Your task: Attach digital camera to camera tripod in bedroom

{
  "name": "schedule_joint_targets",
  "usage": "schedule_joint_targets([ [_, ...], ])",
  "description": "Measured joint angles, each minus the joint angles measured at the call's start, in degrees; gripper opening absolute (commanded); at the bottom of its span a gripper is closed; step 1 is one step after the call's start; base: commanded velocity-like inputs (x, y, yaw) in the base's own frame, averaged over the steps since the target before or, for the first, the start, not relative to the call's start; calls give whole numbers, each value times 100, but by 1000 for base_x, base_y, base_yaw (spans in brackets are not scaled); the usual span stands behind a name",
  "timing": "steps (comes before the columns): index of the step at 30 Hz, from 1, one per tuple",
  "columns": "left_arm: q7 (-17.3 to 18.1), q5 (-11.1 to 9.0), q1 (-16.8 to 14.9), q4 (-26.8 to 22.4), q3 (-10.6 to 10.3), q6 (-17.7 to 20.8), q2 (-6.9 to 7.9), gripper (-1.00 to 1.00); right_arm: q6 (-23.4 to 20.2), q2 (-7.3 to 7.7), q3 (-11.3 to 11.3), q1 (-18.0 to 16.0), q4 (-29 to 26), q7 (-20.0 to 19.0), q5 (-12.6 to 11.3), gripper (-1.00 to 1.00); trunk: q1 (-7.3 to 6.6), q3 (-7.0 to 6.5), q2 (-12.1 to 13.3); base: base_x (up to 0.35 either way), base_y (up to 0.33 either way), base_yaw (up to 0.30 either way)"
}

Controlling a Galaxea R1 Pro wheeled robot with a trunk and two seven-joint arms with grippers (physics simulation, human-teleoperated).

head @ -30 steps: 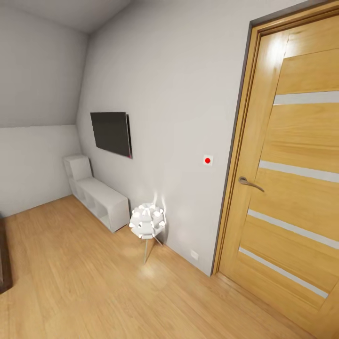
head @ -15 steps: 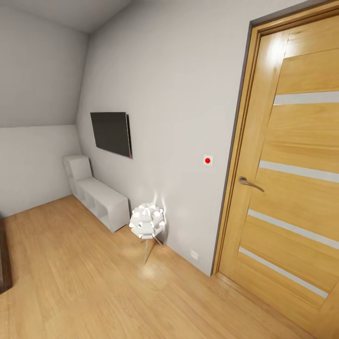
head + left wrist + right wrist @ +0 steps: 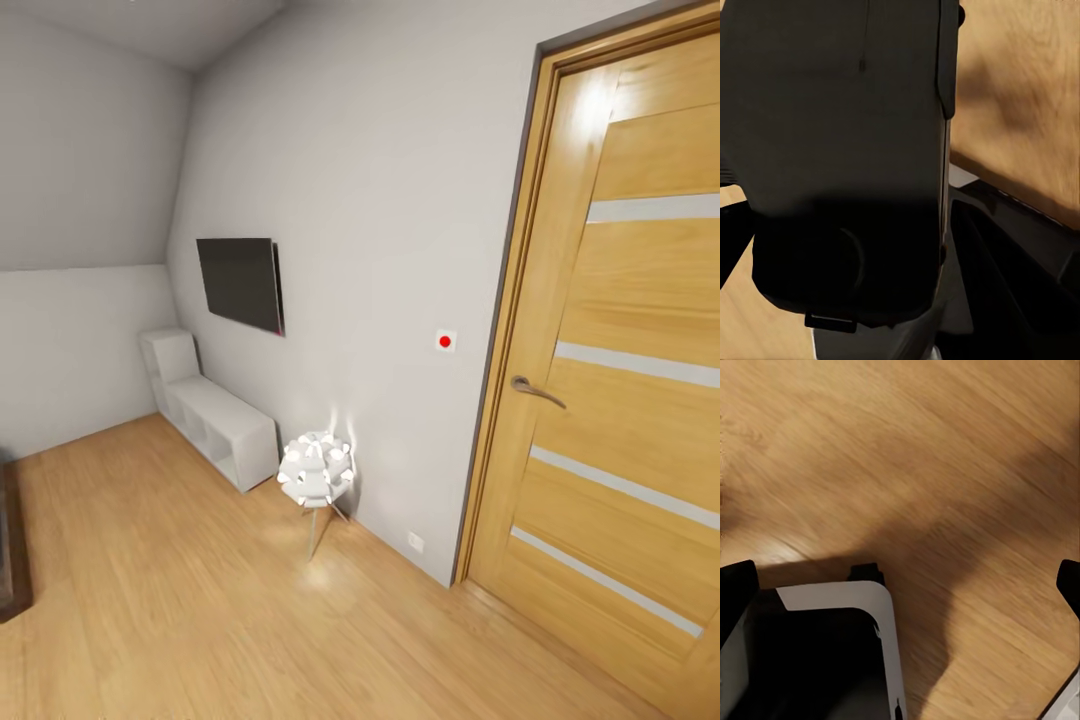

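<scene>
The left jaws clamp the one camera [image 3: 847, 150], a dark box close before the left wrist lens; the right gripper [image 3: 900, 577] stands wide, nothing between its tips, above the wood floor [image 3: 945, 450]. Ahead: one door [image 3: 620, 380], one wall screen [image 3: 240, 282], one white shelf unit [image 3: 215, 420], one ball-cluster lamp [image 3: 315, 470].

a white-walled room with a sloped ceiling [image 3: 90, 130] and light wood floor [image 3: 180, 600]. a dark flat screen [image 3: 240, 282] hangs on the wall above a low white shelf unit [image 3: 215, 420]. a white ball-cluster lamp [image 3: 315, 470] stands on thin legs near a closed wooden door [image 3: 630, 380] with pale stripes and a metal handle [image 3: 535, 390].
</scene>
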State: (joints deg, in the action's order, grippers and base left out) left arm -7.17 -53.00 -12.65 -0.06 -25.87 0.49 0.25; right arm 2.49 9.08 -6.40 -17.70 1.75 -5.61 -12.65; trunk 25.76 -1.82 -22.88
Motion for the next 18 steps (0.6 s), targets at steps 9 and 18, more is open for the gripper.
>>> schedule_joint_targets([
  [9,9,-34,0,-4,8,-10,-16,-100,8,2,2,0,0,0,6,100,0,0,0,0,0,241],
  [18,10,-50,0,-2,9,-13,-14,-100,13,5,2,0,0,0,7,100,0,0,0,0,0,270],
])
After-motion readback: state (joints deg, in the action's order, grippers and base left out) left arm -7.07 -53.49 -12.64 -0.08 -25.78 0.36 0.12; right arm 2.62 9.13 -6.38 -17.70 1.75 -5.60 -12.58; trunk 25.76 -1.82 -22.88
